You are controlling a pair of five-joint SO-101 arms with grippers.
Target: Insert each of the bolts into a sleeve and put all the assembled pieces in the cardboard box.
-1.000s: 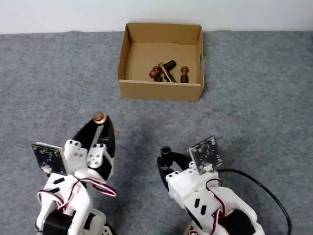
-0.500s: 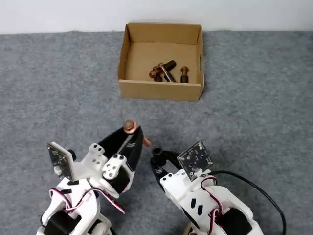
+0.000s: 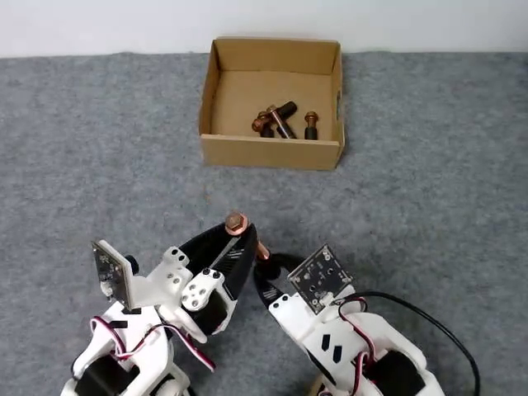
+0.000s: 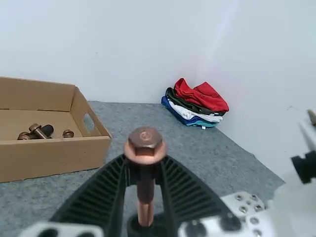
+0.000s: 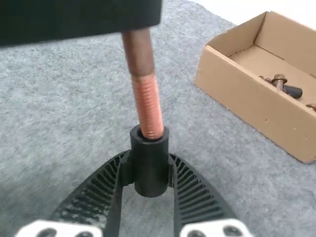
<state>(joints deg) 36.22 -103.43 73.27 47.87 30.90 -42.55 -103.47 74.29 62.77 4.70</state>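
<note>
Bolt (image 4: 144, 182) in left pincer (image 4: 144, 165) (tip inside sleeve (image 5: 149, 173) in right pincer (image 5: 149, 160))

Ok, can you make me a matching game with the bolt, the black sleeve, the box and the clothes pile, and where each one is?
1 bolt
2 sleeve
3 cardboard box
4 clothes pile

A red on top, in the corner
B in the left gripper
C has assembled pieces inside
D in the right gripper

Pairs: 1-B, 2-D, 3-C, 4-A
</note>
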